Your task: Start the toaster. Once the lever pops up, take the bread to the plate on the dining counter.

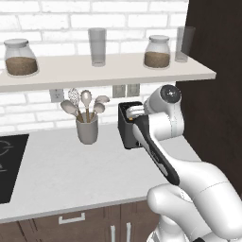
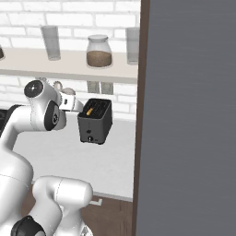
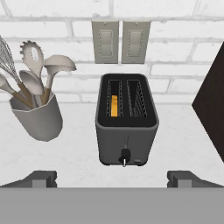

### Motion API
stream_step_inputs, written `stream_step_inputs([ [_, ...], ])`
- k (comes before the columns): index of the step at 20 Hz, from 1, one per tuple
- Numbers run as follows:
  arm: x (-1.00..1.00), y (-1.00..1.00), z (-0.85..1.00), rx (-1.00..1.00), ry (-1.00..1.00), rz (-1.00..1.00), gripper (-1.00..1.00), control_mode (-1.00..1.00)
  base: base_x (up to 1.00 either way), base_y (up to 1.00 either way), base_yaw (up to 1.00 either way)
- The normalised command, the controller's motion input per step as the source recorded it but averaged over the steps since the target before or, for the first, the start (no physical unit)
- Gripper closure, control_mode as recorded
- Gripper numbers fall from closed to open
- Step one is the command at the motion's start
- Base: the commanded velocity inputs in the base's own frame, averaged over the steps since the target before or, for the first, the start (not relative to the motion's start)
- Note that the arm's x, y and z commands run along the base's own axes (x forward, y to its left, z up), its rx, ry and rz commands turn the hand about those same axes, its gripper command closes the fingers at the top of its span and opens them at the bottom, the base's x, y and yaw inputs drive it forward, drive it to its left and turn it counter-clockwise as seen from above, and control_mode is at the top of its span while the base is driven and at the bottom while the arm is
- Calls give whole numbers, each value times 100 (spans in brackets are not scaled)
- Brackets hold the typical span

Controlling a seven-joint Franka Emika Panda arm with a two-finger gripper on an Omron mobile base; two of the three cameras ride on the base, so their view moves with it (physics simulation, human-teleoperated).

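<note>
I had the gripper (image 3: pixel 112 177) hanging above and just short of the toaster (image 3: pixel 127 120), its jaws spread as wide as they go and holding nothing, so that the near narrow face with its lever slot and the small knob (image 3: pixel 125 156) low on it lay squarely ahead of me; I judged that the right stance for waiting for the lever, already down, to pop up. The bread (image 3: pixel 114 106) sat sunk in the left slot, only its orange-yellow crust edge showing, and the right slot looked empty. The toaster stood on the light grey desk (image 1: pixel 71 170), set far back close to the white brick wall under the two wall switches (image 3: pixel 120 41), which I took as why I was coming at it from the near side and not from behind. To its left the grey utensil cup (image 3: pixel 37 116), bristling with spoons and a whisk, stood apart from it with open desk between, so there was room on that side. To the right a dark cabinet side (image 3: pixel 212 113) rose near the toaster, and I reckoned that the tight edge for the arm. Overhead, the shelf (image 1: pixel 108 71) with jars and glasses limited how high I could lift the slice straight out.
</note>
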Motion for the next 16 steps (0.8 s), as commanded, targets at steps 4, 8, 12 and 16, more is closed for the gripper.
stream_step_inputs([
  [4, 0, 0, 0, 0, 0, 0, -100, -100, 0, 0, 0],
  [8, 0, 0, 0, 0, 0, 0, -100, -100, 0, 0, 0],
  [12, 0, 0, 0, 0, 0, 0, -100, -100, 0, 0, 0],
  [16, 0, 0, 0, 0, 0, 0, -100, -100, 0, 0, 0],
])
